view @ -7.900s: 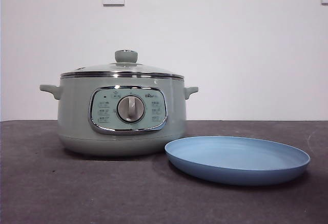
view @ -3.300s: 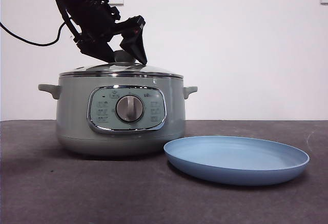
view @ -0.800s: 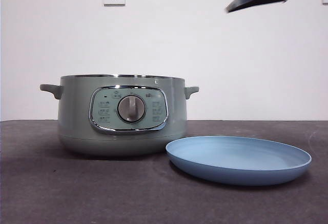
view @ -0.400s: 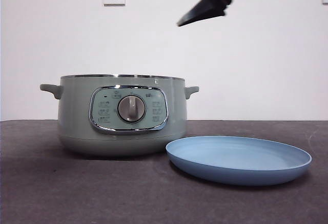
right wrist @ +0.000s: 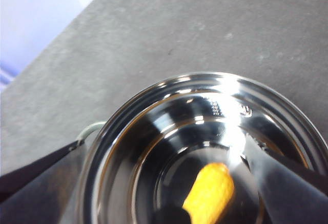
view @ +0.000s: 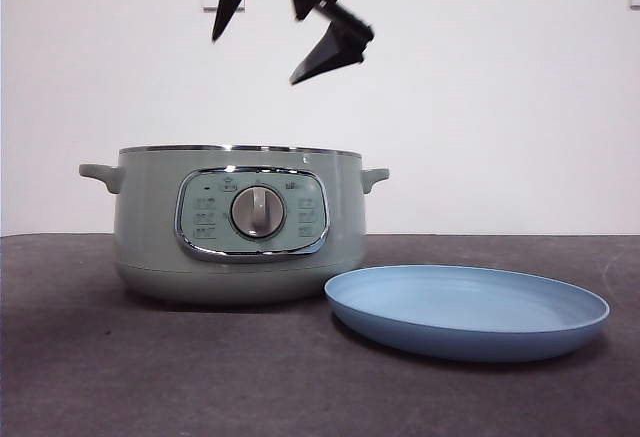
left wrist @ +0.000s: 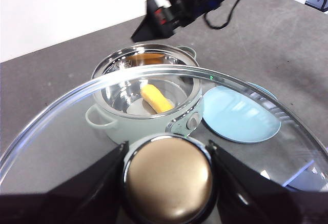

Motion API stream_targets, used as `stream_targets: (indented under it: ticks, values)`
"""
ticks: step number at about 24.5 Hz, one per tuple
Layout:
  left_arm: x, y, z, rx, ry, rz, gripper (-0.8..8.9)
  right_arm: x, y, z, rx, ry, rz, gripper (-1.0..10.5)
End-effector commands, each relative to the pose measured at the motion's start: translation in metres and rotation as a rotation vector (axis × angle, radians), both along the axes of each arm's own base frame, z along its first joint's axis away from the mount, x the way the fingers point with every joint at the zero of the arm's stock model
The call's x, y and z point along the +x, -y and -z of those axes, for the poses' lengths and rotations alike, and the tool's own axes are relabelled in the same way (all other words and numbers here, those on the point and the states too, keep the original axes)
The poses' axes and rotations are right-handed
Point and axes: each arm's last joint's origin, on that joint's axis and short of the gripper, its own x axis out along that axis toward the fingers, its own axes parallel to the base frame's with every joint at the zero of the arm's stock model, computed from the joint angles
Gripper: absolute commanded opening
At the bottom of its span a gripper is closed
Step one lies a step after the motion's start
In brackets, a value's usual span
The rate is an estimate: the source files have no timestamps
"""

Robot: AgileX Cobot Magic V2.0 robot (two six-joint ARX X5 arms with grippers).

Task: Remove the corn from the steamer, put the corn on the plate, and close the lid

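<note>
The sage-green steamer (view: 238, 222) stands open on the dark table. The corn (left wrist: 156, 97) lies in its shiny inner bowl; from the front the wall hides it. My right gripper (view: 257, 57) hangs open above the steamer's mouth. Its wrist view looks down at a slant at the corn (right wrist: 209, 193) between its spread jaws. My left gripper (left wrist: 168, 178) is shut on the knob of the glass lid (left wrist: 246, 126), held up and away from the steamer, outside the front view. The empty light-blue plate (view: 466, 312) lies to the right of the steamer.
A white wall with a power socket stands behind the table. The dark table surface runs in front of the steamer and around the plate.
The lid has been lifted off the steamer by my left gripper and carried out of the front view. Over the last second, my right gripper has moved left and down to above the steamer.
</note>
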Motion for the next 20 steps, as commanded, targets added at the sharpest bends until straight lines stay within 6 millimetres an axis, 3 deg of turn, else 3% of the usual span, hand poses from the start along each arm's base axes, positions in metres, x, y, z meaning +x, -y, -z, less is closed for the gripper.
stream_targets:
  ticks: [1,6,12,20]
  values:
    - [-0.002,-0.001,-0.006,-0.022,0.058,0.0,-0.09,0.009,-0.014,0.02,-0.034,-0.024,0.014,5.6]
    - [-0.004,-0.001,-0.004,-0.015,0.04,0.002,-0.09,0.022,-0.031,0.071,-0.137,-0.083,0.054,5.6]
    - [-0.005,-0.002,-0.004,-0.013,0.039,0.001,-0.09,0.03,-0.038,0.104,-0.182,-0.132,0.056,5.6]
    - [-0.006,-0.002,-0.002,-0.006,0.024,0.0,-0.09,0.029,-0.041,0.115,-0.214,-0.158,0.056,5.3]
